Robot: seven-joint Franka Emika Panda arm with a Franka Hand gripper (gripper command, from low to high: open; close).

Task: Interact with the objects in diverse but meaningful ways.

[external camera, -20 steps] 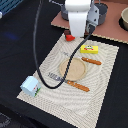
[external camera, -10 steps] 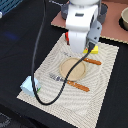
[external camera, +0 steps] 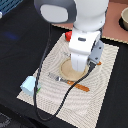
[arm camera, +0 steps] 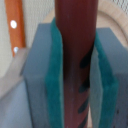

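End effector (arm camera: 73,75) pads clamp the brown sausage stick (arm camera: 74,55) level, low over the round plate (external camera: 66,74) on the striped mat (external camera: 107,80); lower straight down and release only once it rests on the plate

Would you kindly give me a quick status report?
Claw shut on sausage stick. Arm over round plate. Knife alongside. Nothing blocking visible.
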